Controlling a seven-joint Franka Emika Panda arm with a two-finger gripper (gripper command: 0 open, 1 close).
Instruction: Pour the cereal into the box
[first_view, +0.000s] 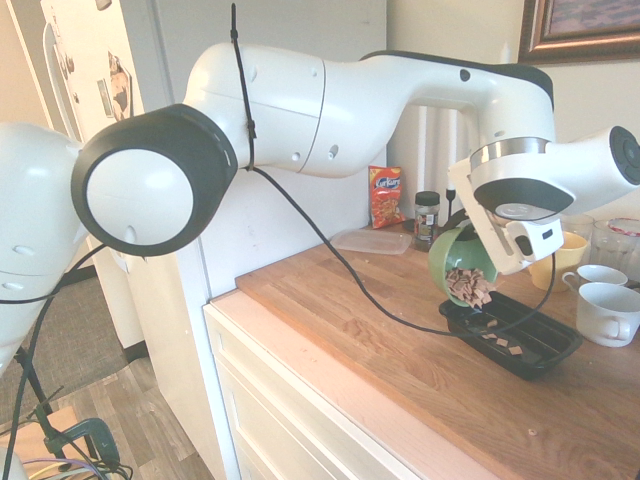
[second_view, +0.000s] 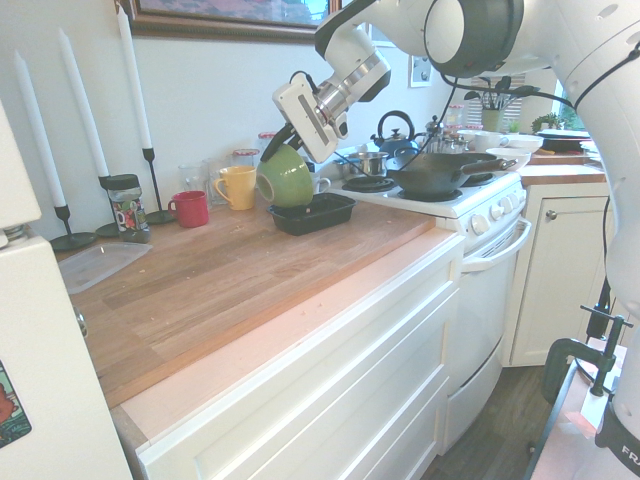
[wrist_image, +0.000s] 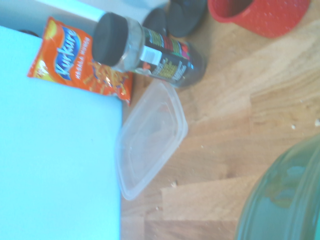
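Over box (first_view: 520, 345), jaws (shut) grip bowl (first_view: 455, 262).

An orange snack bag (wrist_image: 82, 60) leans behind a black-lidded jar (wrist_image: 145, 50), beside a clear container (wrist_image: 150, 137).

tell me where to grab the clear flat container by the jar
Take the clear flat container by a long rim edge, coming from the open counter side: it lies flat and shallow, so only the thin raised lip offers purchase. The jar and snack bag crowd its far end.

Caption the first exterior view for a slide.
Gripper tips green bowl, spilling cereal into the black box.
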